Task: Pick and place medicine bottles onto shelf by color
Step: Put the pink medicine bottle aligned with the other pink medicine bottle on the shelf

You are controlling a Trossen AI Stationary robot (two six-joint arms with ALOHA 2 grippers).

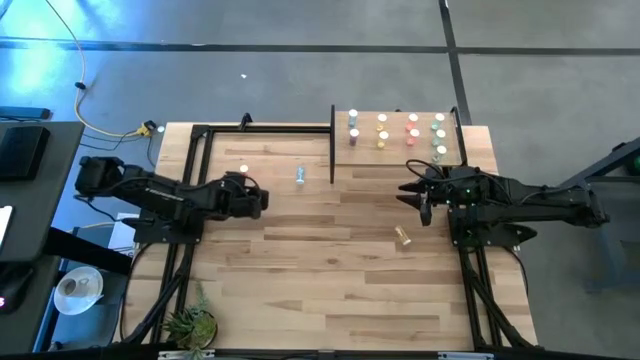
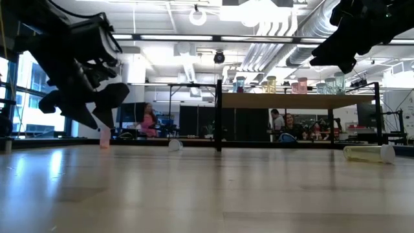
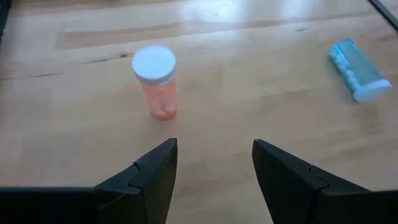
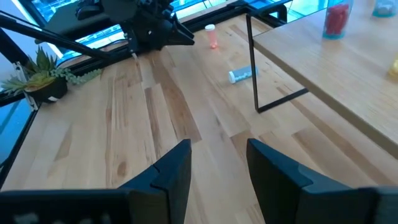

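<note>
An orange-red medicine bottle point(image 3: 157, 84) with a white cap stands upright on the table, just ahead of my left gripper point(image 3: 214, 162). That gripper is open and touches nothing. A blue bottle point(image 3: 359, 70) lies on its side farther right. A yellow bottle point(image 1: 403, 236) lies on its side near the right arm. The shelf point(image 1: 400, 150) at the far right carries several bottles standing in colour rows. My right gripper point(image 4: 217, 158) hangs open above the table, in front of the shelf, empty.
Black frame rails point(image 1: 200, 160) run round the table's far left part, and a black upright point(image 1: 332, 145) stands at the shelf's left edge. A small plant point(image 1: 190, 325) sits at the near left corner. Planks lie between the two arms.
</note>
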